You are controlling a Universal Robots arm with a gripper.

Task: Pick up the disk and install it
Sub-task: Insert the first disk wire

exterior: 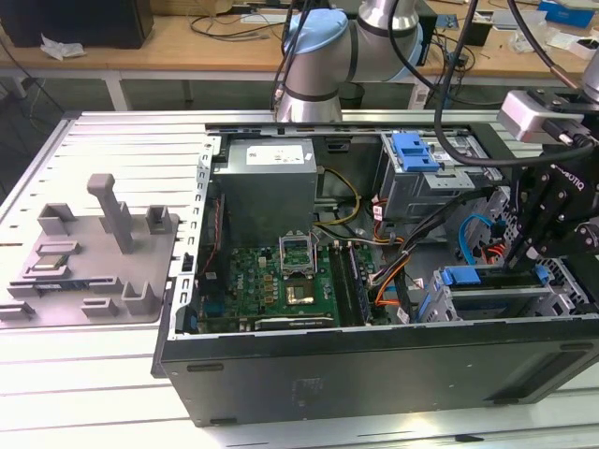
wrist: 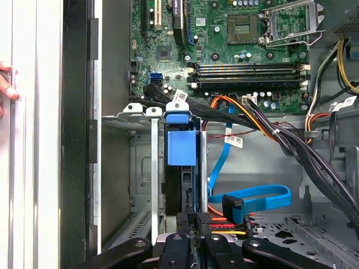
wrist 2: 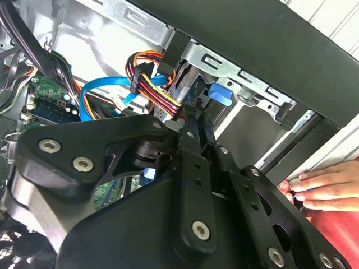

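First wrist view shows the gripper clamped on the disk, edge-on and partly inside the drive cage; best, I judge, pushed straight along the cage slot, clear of cables beside it.

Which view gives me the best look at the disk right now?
The first wrist view: the disk sits edge-on in its cage, blue end unobstructed. The exterior view shows its blue end low beside the gripper; the second wrist view shows a blue bit past the gripper.
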